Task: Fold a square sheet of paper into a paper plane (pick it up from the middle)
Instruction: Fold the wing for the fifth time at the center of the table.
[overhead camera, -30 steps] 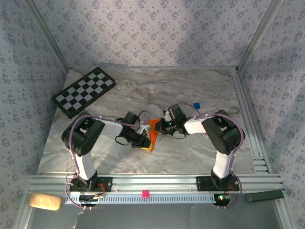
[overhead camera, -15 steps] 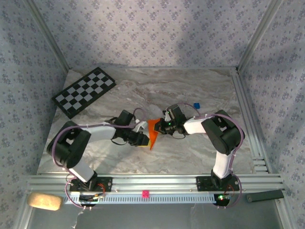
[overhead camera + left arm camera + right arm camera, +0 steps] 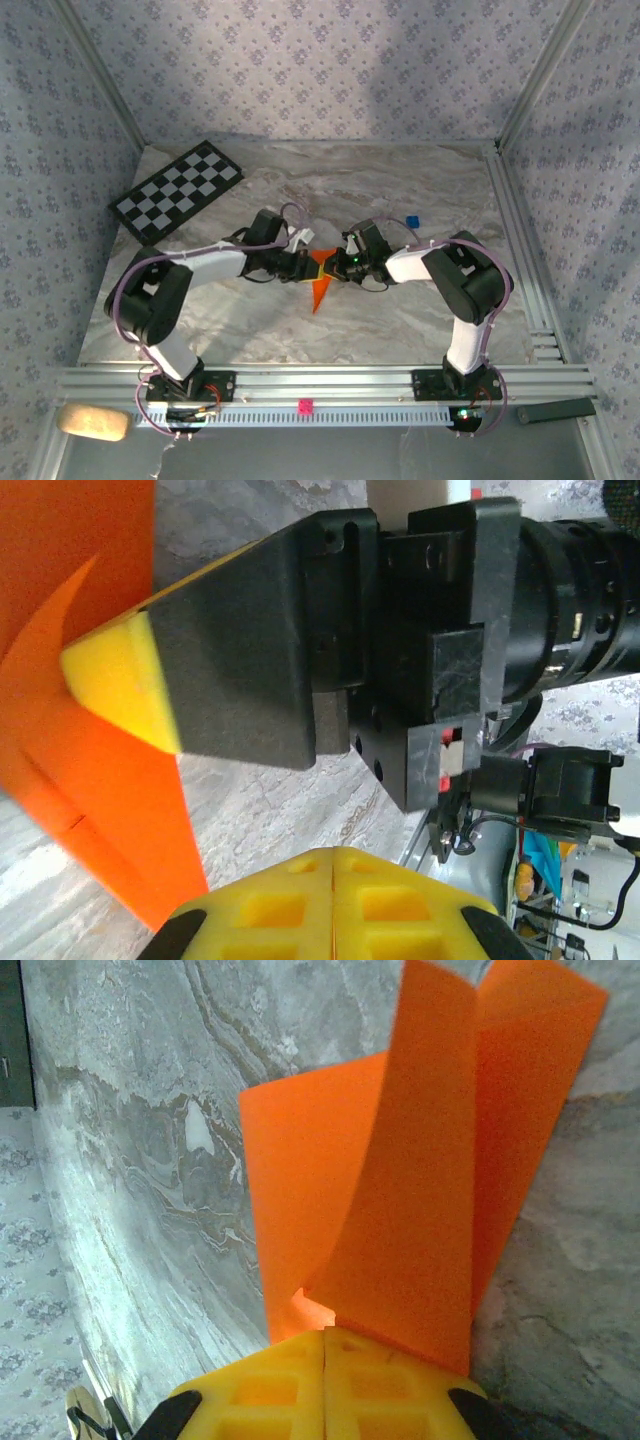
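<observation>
**Two hands meet over half-folded orange paper**

The right hand (image 3: 325, 1350) is clamped on the paper (image 3: 400, 1200), whose creased flaps rise straight from its yellow pads. The left hand (image 3: 332, 870) is pinched closed too, pads together with nothing visible between them, its tip just beside the paper's edge. The paper sits mid-desk (image 3: 260, 330), between the two hands, with one pointed end toward the arm bases. Thin and light, it looks likely to bend, crumple or slip rather than resist. A gentle pinch along the centre crease seems the safest hold. The overhead view places both arms nose to nose at the paper. The left wrist view adds the right hand's black, yellow-tipped finger against it, and the right wrist view adds the upright folds.
</observation>
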Tool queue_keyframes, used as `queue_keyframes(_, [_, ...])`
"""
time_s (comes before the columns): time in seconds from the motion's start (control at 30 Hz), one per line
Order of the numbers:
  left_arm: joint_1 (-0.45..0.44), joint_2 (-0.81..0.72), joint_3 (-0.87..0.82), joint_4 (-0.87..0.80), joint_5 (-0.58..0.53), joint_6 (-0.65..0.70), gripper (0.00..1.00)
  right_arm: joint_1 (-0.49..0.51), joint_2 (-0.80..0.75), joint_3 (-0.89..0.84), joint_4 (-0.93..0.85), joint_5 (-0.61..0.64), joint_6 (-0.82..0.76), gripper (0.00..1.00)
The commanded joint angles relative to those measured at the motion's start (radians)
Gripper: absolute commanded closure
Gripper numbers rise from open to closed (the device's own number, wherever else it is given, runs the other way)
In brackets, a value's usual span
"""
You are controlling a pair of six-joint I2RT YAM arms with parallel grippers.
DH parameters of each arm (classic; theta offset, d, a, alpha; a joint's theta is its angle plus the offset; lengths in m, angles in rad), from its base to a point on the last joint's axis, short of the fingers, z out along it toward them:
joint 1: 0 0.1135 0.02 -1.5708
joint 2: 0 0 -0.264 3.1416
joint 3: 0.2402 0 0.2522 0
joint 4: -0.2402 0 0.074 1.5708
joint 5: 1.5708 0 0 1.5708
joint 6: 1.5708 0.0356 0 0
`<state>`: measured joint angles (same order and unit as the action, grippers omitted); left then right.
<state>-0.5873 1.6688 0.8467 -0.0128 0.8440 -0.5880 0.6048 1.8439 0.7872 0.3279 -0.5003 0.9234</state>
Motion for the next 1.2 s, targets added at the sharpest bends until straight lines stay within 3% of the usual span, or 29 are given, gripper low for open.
queue_keyframes(0.0, [-0.02,0.058,0.025,0.013,-0.006,-0.018,0.94,0.027,0.069,-0.044,-0.083,0.09,0.013,0.93])
queue_keyframes(0.37, [-0.062,0.143,0.02,-0.014,-0.049,0.011,0.96,0.033,0.074,-0.047,-0.083,0.094,0.017,0.93])
queue_keyframes(1.17, [-0.094,0.143,-0.108,0.018,0.023,0.014,0.95,0.027,0.077,-0.069,-0.091,0.121,0.024,0.93])
